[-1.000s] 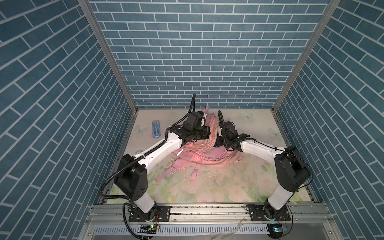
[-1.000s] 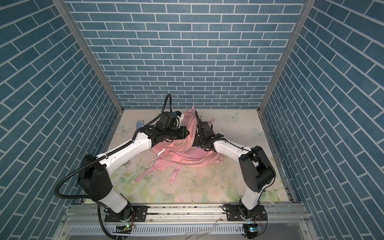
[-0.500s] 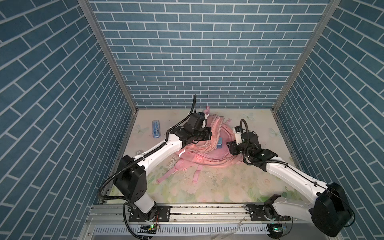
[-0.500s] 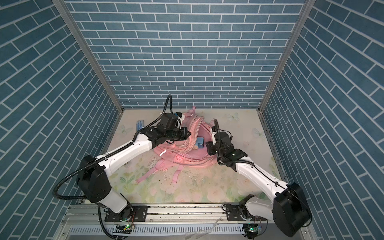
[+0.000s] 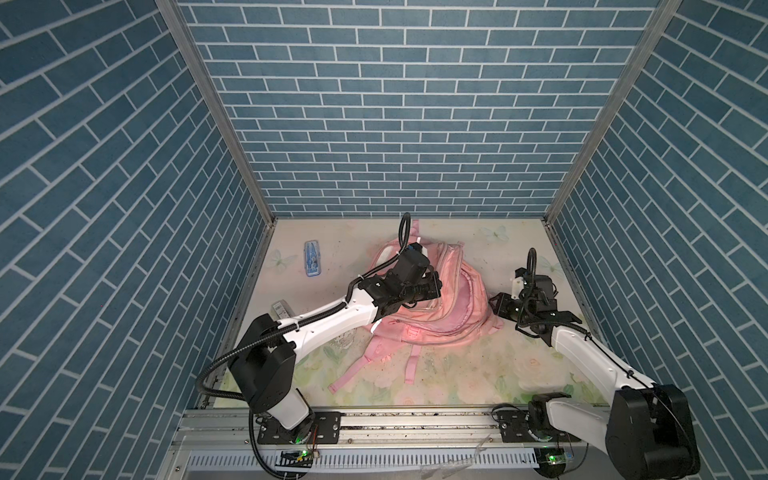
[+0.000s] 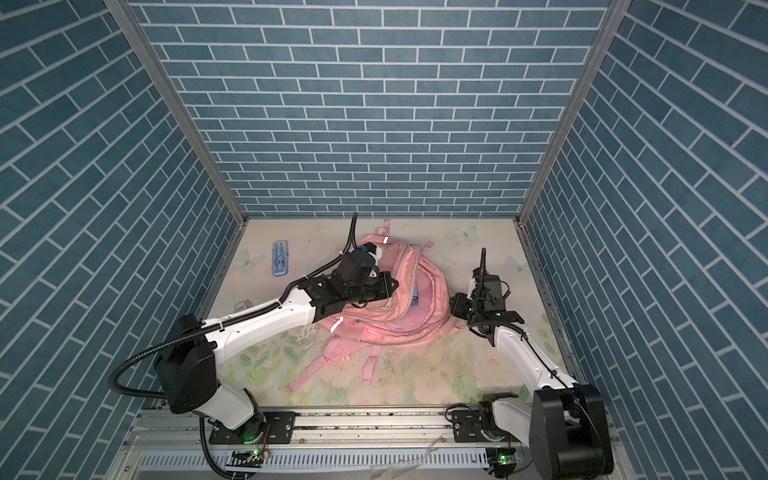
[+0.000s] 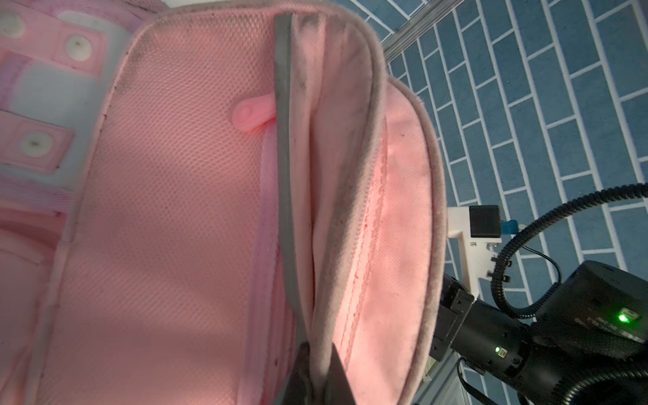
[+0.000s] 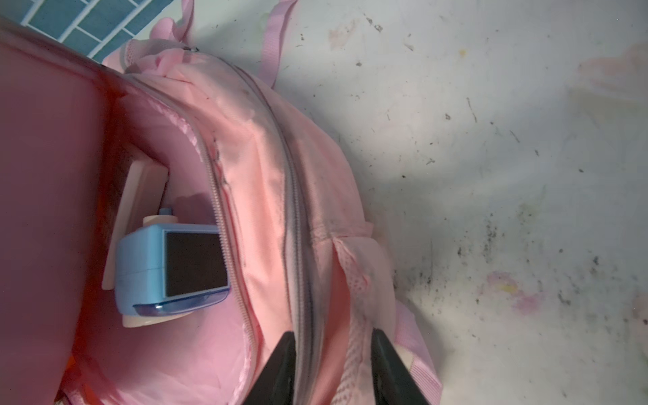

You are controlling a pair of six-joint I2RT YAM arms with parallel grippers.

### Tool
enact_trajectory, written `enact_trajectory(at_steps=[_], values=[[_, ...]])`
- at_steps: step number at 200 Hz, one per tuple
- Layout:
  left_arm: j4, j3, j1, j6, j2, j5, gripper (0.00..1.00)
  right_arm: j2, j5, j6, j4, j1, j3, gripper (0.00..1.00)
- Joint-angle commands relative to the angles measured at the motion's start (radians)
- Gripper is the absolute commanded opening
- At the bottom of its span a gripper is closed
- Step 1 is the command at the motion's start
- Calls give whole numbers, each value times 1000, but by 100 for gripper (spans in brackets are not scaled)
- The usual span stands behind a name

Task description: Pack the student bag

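The student bag (image 5: pixel 453 309) (image 6: pixel 419 320) is a pink backpack lying at the middle back of the table, with its main compartment gaping. My left gripper (image 5: pixel 438 286) (image 7: pixel 317 371) is shut on the grey-edged rim of the bag's front flap (image 7: pixel 350 175) and holds it up. My right gripper (image 5: pixel 494 301) (image 8: pixel 331 354) is at the bag's right side. Its jaws stand part open around a fold of side fabric with a zipper and mesh pocket (image 8: pixel 354 280). A blue box-shaped item (image 8: pixel 171 263) (image 6: pixel 415 297) lies inside the open compartment, against a pale flat item (image 8: pixel 140 196).
A blue pencil case (image 5: pixel 312 258) (image 6: pixel 279 259) lies at the back left. A small grey labelled item (image 5: pixel 280 308) sits by the left wall. The bag's straps (image 5: pixel 374 365) trail toward the front. Blue brick walls close three sides.
My right gripper has drawn back out of the bag's mouth to its right side and partly closed around the side fabric. The blue item now lies in the bag. The left gripper keeps its hold.
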Motion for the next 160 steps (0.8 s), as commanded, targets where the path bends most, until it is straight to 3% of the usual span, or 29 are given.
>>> enact_trajectory(at_steps=[1, 31, 41, 78, 96, 124, 160], values=[[95, 61, -13, 24, 39, 31, 22, 0, -64, 39, -25, -10, 37, 39], [-106, 126, 2, 216, 7, -52, 54, -37, -94, 93, -23, -18, -11, 43], [-168, 127, 24, 276, -18, -86, 59, -53, -121, 129, -9, -18, -42, 44], [-230, 57, 159, 490, -111, -41, 64, -101, -195, 245, 64, -18, -167, 44], [-247, 10, 196, 705, -126, -5, 63, -100, -226, 269, 102, -17, -197, 43], [-331, -29, 208, 996, -94, 8, 60, -52, -268, 298, 151, -17, -211, 42], [-365, -86, 209, 1191, -67, -61, 55, 42, -318, 310, 215, -18, -202, 33]])
